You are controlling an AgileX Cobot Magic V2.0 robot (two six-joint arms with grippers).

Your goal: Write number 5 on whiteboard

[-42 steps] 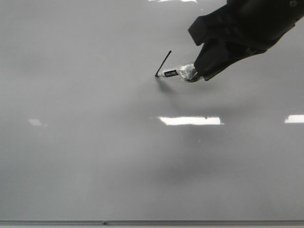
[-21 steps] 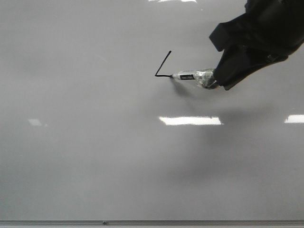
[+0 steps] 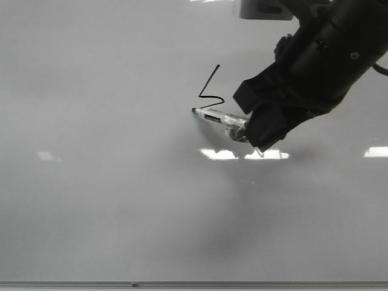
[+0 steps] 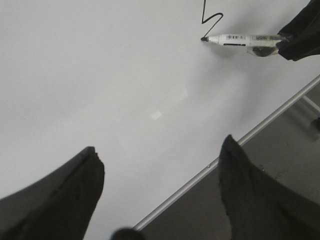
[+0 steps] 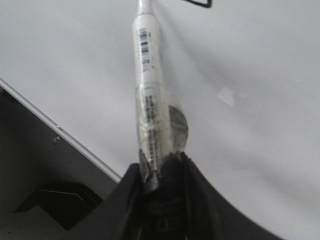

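Observation:
The whiteboard (image 3: 91, 200) fills the front view. On it is a thin black zigzag line (image 3: 208, 80): a slanted stem, a short stroke to the right, then a slant back down-left. It stands as part of the number 5. My right gripper (image 3: 251, 130) is shut on a white marker (image 3: 218, 118) wrapped in clear tape. The marker's tip touches the board at the line's end. The right wrist view shows the marker (image 5: 147, 75) clamped in the gripper (image 5: 160, 165). My left gripper (image 4: 160, 145) is open and empty above the board's edge. Its view also shows the marker (image 4: 240, 39) and the line (image 4: 212, 19).
Bright light reflections (image 3: 267, 154) lie on the board just below the marker, with another at the right (image 3: 376, 151). The thin grey frame edge (image 3: 194, 284) runs along the board's near side. A dark surface (image 4: 280, 165) lies beyond the frame edge (image 4: 240, 142).
The marker tip drew a short stroke to the right, then a slanted stroke back down-left. The right arm swung right, then came down and left over the board.

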